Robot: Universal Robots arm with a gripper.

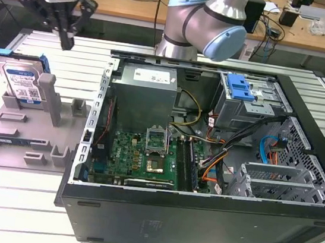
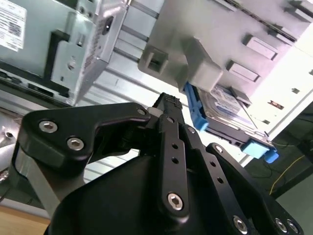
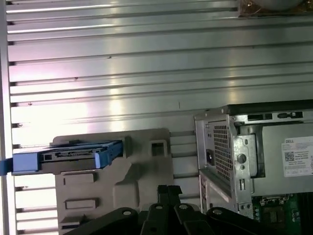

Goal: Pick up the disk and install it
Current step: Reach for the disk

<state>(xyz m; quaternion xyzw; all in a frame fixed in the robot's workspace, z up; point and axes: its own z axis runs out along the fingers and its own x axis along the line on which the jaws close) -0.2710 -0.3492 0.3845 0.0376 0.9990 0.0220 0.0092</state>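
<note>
The disk [image 1: 21, 81], silver with a blue-and-white label and a blue bracket, stands tilted on edge in a grey holder [image 1: 10, 137] at the exterior view's left. My gripper [image 1: 67, 41] hangs in the air above and behind the disk, well apart from it, shut with nothing between its black fingers. In the first wrist view the disk [image 3: 68, 156] shows edge-on in the holder [image 3: 142, 171], off to one side of the gripper [image 3: 169, 190]. The second wrist view shows the gripper [image 2: 168, 102] in front of the disk [image 2: 227, 110].
An open computer case [image 1: 74, 200] fills the middle and the exterior view's right, with a motherboard [image 1: 146, 155], a grey power supply box [image 1: 145, 92] and a drive cage carrying a blue clip [image 1: 240, 87]. The ribbed metal table [image 1: 30, 212] lies beneath. A cluttered desk stands behind.
</note>
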